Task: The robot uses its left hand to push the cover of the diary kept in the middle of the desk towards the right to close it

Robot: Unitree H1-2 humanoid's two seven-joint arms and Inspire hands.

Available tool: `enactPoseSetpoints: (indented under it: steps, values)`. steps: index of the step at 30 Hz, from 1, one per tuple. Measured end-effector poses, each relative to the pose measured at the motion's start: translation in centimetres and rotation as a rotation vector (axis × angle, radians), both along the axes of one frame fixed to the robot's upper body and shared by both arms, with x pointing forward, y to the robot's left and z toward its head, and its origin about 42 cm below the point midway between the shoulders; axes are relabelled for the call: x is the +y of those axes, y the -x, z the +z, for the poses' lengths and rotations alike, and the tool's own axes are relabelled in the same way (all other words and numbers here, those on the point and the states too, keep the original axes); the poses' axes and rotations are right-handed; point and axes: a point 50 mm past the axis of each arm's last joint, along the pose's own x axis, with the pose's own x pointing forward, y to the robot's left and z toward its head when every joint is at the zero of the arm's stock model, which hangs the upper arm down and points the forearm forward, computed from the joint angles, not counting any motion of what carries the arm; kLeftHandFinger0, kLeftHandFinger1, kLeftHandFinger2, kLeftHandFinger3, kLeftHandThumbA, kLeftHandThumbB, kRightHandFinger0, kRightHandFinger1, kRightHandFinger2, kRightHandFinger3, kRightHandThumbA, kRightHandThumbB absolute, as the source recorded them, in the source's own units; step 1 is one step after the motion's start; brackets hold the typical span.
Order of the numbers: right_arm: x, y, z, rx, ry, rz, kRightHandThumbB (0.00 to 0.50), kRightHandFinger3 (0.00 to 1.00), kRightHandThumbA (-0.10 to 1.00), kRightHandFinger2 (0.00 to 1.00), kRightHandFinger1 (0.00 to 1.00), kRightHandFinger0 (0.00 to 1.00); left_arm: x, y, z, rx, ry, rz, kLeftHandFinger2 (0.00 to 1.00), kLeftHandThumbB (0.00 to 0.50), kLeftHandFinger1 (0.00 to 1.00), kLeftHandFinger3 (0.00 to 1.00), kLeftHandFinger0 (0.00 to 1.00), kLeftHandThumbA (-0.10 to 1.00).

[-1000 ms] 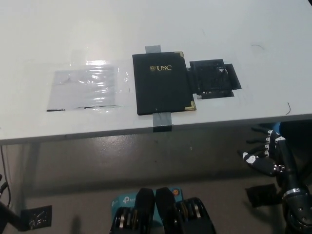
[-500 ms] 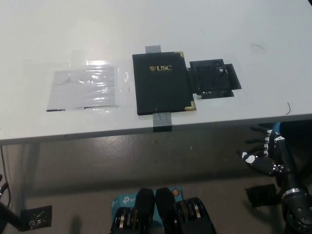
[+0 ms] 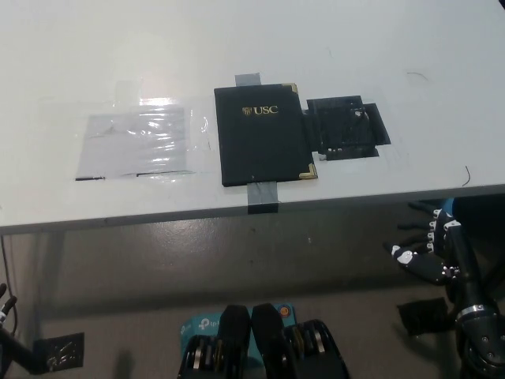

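Right hand: black, below the desk edge at lower right, fingers spread, holding nothing.
Left hand: partly in sight at the lower left edge.
Diary: flat dark rectangle, closed, gold corner caps, gold "USC" and crest; mid-desk near the front edge.
Tape: grey strips at its top and bottom.
Desk: smooth, white.

Partly out of my sight
My left hand sits partly outside the frame; my right hand shows low right, its finger pose unclear.
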Motion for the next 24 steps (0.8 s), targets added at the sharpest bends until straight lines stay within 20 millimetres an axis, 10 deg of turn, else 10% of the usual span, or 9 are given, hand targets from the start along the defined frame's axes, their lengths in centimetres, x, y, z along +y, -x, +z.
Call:
enactPoseSetpoints:
  steps: [24]
  values:
    - [-0.01,0.0,0.0,0.001,-0.009,0.001,0.093,0.74,0.85,0.51,0.41,0.35,0.06,-0.23,0.4,-0.006,0.012,-0.004,1.0,0.358,1.0,1.0,1.0,1.0]
